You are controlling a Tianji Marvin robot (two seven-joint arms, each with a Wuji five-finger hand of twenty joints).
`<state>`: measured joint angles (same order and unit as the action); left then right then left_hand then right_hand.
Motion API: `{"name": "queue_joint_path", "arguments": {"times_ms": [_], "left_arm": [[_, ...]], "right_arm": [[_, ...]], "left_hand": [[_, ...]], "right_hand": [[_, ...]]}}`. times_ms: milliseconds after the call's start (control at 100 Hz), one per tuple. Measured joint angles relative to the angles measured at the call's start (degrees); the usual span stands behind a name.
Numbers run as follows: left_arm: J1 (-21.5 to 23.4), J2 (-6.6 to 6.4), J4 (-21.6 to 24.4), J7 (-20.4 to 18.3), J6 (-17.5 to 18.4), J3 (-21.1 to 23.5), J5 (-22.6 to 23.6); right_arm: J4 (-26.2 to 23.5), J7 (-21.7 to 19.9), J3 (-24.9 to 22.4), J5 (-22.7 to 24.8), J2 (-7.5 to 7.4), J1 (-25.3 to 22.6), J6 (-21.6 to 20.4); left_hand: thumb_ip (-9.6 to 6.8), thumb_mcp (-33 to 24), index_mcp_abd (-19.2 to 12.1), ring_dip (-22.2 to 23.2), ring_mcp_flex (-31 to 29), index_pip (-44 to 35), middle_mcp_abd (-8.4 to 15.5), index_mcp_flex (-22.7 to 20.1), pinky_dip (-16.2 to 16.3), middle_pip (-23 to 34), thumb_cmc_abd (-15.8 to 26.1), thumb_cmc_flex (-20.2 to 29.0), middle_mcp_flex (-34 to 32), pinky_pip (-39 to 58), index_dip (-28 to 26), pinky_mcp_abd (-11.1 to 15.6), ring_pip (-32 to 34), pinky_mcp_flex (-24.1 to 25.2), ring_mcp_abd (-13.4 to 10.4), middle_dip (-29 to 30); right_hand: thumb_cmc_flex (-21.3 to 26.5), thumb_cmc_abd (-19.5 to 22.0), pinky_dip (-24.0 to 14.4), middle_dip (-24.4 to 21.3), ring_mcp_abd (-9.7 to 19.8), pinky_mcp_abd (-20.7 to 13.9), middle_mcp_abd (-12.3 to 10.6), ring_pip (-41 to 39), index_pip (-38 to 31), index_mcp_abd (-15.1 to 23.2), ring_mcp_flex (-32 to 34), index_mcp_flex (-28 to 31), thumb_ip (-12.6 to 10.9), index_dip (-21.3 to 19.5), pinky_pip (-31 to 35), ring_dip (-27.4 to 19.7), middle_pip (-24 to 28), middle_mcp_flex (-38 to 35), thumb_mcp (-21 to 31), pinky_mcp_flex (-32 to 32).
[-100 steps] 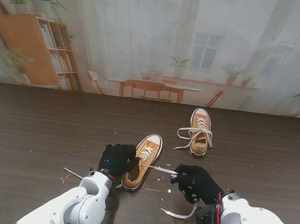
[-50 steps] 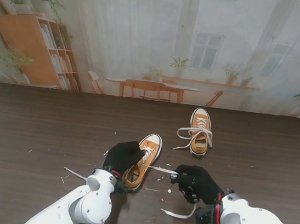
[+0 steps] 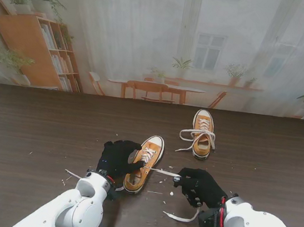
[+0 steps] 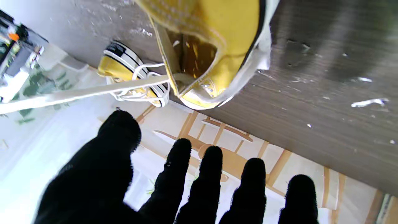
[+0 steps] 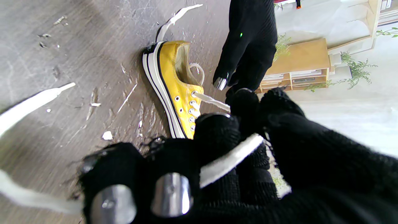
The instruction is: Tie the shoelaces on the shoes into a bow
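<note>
Now the right hand point(image 3: 199, 186) is closed on a lace point(image 3: 162, 172), which crosses its curled fingers point(image 5: 217, 130) in the right wrist view and runs taut leftward to the eyelets of the near shoe point(image 3: 144, 163). That shoe lies just left of the hand, toe pointing far and slightly right. The loose tail of the lace point(image 3: 180, 217) curls on the table point(image 3: 38, 126) near the right wrist. The left hand point(image 3: 117, 158) hovers at the shoe's left side, fingers point(image 4: 211, 174) spread and holding nothing; whether it touches the shoe I cannot tell. The far shoe point(image 3: 202, 132) sits well apart, far and right, its laces tied in a bow. White scraps point(image 3: 71, 174) lie scattered around the near shoe.
</note>
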<state>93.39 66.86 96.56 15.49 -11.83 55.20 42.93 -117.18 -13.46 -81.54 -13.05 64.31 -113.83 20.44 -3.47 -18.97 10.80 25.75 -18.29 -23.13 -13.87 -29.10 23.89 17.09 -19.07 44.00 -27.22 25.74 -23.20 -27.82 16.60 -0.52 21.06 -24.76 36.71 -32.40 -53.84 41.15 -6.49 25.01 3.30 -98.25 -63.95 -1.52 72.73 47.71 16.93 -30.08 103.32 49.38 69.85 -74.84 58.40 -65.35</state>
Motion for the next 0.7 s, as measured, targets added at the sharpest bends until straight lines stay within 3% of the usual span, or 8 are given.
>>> {"name": "queue_joint_path", "arguments": {"times_ms": [110, 220, 370, 700], "left_arm": [[1.3, -1.54, 1.4, -0.1, 0.3, 0.5, 5.9], [2.1, -2.55, 2.9, -2.2, -2.5, 0.7, 10.5], [1.9, -3.80, 4.2, -7.9, -3.8, 0.3, 12.2], [0.7, -4.69, 3.6, -10.6, -5.8, -0.7, 15.4]], "right_arm": [[0.1, 0.0, 0.1, -0.1, 0.00, 0.1, 0.1], [0.2, -0.1, 0.2, -0.2, 0.00, 0.1, 0.1], [0.3, -0.1, 0.2, -0.2, 0.00, 0.2, 0.2], [0.8, -0.1, 0.2, -0.2, 0.03, 0.4, 0.5]], "left_hand": [[-0.58, 1.6, 0.0, 0.0, 1.5, 5.2, 0.0, 0.0, 4.0, -1.5, -0.1, 0.2, 3.2, -9.1, 2.2, 1.4, -3.0, -0.4, -0.8, 1.2], [-0.58, 1.6, 0.0, 0.0, 2.2, 7.5, 0.0, 0.0, 8.2, -2.8, -0.3, 0.2, 4.5, -13.7, 2.9, 1.4, -4.7, -0.9, -1.5, 1.8], [-0.58, 1.6, 0.0, -0.1, 2.2, 8.8, 0.1, 0.0, 8.9, -3.5, -2.5, 0.2, 5.5, -14.3, 3.0, 1.6, -6.1, -1.0, -1.7, 2.0], [-0.58, -0.2, 0.0, -0.1, 2.2, 9.4, 0.1, 0.0, 9.0, -4.1, -5.2, 0.1, 5.6, -14.7, 3.0, 2.2, -7.3, -1.5, -1.8, 2.1]], "right_hand": [[0.0, 0.0, 0.0, 0.0, 0.0, 0.0, 0.0, 0.0, 0.0, 0.0, 0.0, 0.0, 0.0, 0.0, 0.0, 0.0, 0.0, 0.0, 0.0, 0.0], [0.0, 0.0, 0.0, 0.0, 0.0, 0.0, 0.0, 0.0, 0.0, 0.0, 0.0, 0.0, 0.0, 0.0, 0.0, 0.0, 0.0, 0.0, 0.0, 0.0], [0.0, 0.0, 0.0, 0.0, 0.0, 0.0, 0.0, 0.0, 0.0, 0.0, 0.0, 0.0, 0.0, 0.0, 0.0, 0.0, 0.0, 0.0, 0.0, 0.0], [0.0, 0.0, 0.0, 0.0, 0.0, 0.0, 0.0, 0.0, 0.0, 0.0, 0.0, 0.0, 0.0, 0.0, 0.0, 0.0, 0.0, 0.0, 0.0, 0.0]]}}
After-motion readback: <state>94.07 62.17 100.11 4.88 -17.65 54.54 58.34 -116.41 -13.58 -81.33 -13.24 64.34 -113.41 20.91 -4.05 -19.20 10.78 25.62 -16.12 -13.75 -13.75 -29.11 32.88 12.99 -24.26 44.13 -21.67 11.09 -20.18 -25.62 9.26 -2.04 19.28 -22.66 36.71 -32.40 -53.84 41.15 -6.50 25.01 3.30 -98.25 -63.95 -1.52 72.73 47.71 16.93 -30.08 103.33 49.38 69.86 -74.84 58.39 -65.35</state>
